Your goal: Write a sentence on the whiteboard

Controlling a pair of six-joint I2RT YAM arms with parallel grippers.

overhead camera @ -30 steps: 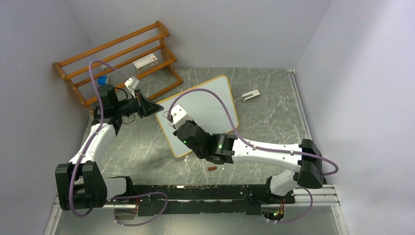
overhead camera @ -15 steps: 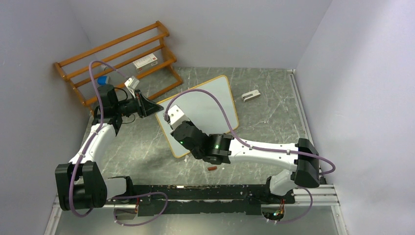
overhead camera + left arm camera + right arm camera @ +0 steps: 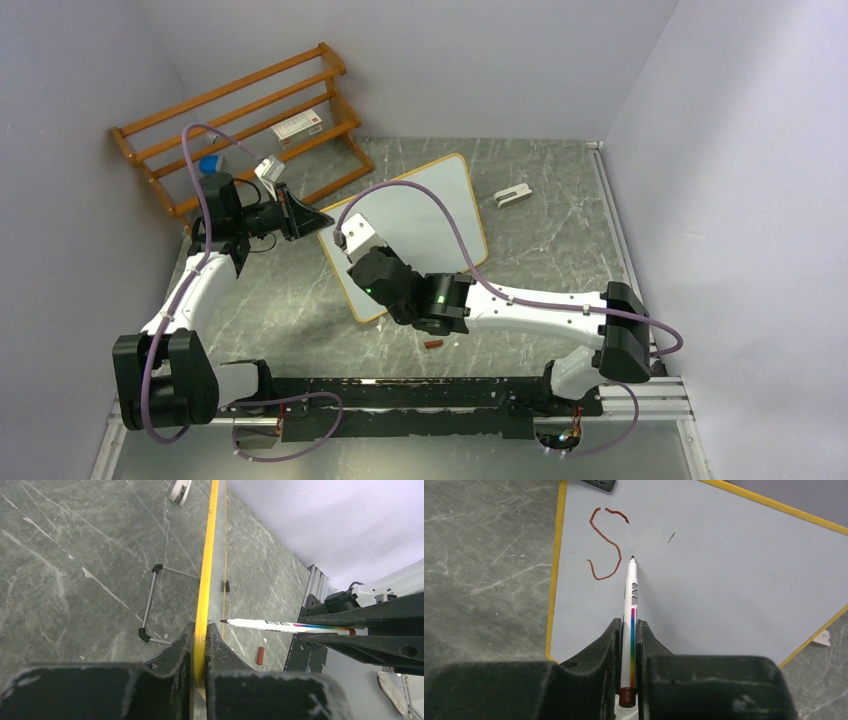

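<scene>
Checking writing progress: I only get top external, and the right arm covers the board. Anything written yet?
Observer: The right wrist view shows a red-brown S on the whiteboard, plus a tiny dark tick.
Operator: Marker secure?
Observer: The right claw is shut on the marker, with its tip just right of the S.
Operator: Left arm?
Observer: The left claw clamps the whiteboard's yellow edge.
</scene>
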